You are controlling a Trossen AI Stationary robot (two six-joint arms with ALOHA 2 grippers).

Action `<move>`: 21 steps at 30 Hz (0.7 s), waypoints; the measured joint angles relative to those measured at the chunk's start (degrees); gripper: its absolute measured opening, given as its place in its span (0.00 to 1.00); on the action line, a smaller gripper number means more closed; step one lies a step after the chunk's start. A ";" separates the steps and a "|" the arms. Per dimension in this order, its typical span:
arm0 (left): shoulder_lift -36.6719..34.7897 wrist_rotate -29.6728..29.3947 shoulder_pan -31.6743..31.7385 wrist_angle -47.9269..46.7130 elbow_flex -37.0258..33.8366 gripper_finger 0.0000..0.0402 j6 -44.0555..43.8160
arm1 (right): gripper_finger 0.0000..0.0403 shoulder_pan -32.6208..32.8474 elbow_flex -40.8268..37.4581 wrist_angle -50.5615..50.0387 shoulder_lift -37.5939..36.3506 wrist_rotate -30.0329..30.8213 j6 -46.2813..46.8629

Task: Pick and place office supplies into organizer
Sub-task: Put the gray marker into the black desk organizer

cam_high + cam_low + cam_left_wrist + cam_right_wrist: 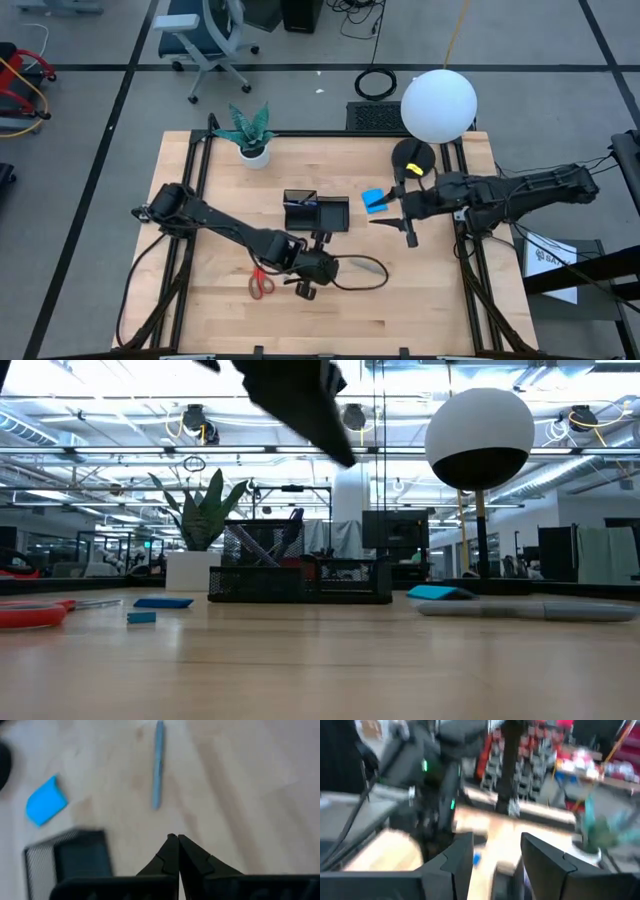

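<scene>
Black mesh two-compartment organizer [316, 212]; left gripper [178, 851] jaws together, right gripper [496, 856] jaws apart.

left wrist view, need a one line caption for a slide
Left claw shut and empty above the wooden table, with a blue pen, blue note pad and black organizer ahead.

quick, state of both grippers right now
left gripper: shut, nothing held, above the table.
right gripper: open, nothing between its fingers.

organizer [316, 212] mid-table, note pad [374, 200] right, scissors [262, 283] nearer front
</scene>
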 joint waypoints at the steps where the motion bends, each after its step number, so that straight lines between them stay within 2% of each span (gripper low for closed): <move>1: 0.00 -1.22 0.07 -1.14 0.00 0.02 -0.81 | 0.38 0.11 -0.02 -1.01 0.00 0.96 0.03; 7: -3.44 -9.82 0.03 -6.42 -0.02 0.10 -5.17 | 0.38 0.14 0.01 -6.75 -0.31 5.52 3.53; 14: -12.41 -17.38 -1.40 -6.62 -0.20 0.09 -8.20 | 0.38 0.14 1.27 -17.37 0.22 9.82 9.33; 18: -18.49 -21.07 -2.42 -0.81 -4.46 0.06 -6.10 | 0.38 0.14 2.71 -25.50 1.71 9.81 13.52; 21: -24.69 -20.58 -2.45 6.58 -10.88 0.04 -3.28 | 0.38 0.14 3.39 -29.66 3.24 9.82 15.44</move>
